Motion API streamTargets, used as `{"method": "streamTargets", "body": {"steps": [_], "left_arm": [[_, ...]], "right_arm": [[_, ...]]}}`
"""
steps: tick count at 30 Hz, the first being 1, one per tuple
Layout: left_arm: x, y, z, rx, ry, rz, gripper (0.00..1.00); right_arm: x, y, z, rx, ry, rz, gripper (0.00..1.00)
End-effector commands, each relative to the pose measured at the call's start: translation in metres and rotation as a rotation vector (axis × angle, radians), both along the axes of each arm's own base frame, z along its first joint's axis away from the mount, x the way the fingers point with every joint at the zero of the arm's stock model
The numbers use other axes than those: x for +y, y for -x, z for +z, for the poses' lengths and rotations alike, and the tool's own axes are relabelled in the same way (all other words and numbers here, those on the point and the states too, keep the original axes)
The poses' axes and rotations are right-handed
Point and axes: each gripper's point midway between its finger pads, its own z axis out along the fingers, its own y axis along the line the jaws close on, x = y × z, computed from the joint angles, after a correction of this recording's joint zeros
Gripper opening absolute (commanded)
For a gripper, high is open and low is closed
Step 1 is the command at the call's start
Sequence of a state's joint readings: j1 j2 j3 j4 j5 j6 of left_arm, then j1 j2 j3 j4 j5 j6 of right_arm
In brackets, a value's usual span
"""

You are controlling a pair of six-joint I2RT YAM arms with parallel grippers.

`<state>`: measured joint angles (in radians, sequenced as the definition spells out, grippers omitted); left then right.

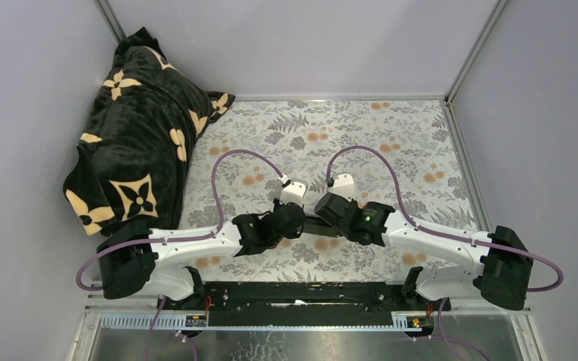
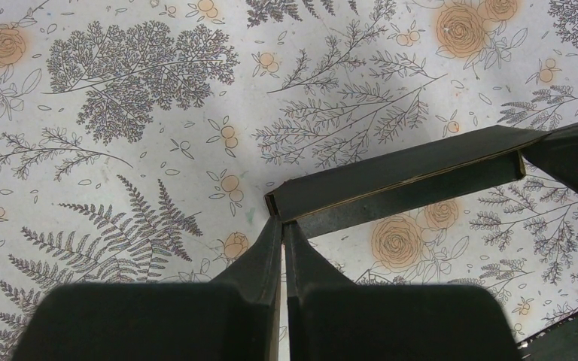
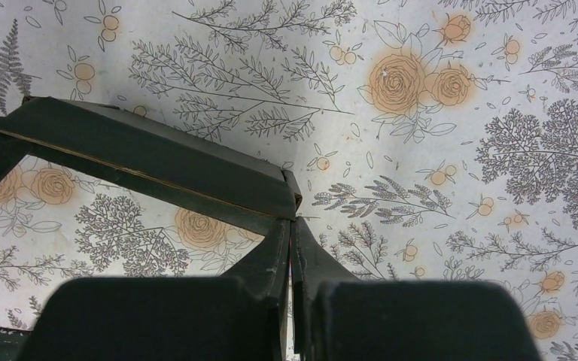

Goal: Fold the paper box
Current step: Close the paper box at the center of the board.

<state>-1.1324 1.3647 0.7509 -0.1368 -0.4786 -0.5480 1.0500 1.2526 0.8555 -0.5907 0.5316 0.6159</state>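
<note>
Over the floral cloth (image 1: 391,128), paper box (image 2: 391,177) pinched at either end by left claw (image 2: 282,226), right claw (image 3: 293,222).

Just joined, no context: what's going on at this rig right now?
Both arms are handling one thin matte black card box, which looks partly folded into a shallow, flat shape. The left pincer is shut on one end of it and the right pincer on the opposite end. The box spans between them over the floral-print tablecloth, near the table's middle. A black plush blanket with cream flowers lies bunched in the far left corner, away from both arms.
</note>
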Motion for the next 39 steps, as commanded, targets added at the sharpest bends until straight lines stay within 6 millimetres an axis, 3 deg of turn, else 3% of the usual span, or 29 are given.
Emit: {"method": "streamTargets", "body": {"steps": [1,39], "left_arm": [[-0.026,0.019,0.007,0.052,0.067,-0.100,0.05],[-0.034,0.022,0.002,0.065,0.081,-0.132,0.05]], "right_arm": [[0.055,-0.012,0.031,-0.029,-0.269,-0.009,0.00],[0.078,-0.011,0.020,0.043,-0.457,-0.078,0.00]]}}
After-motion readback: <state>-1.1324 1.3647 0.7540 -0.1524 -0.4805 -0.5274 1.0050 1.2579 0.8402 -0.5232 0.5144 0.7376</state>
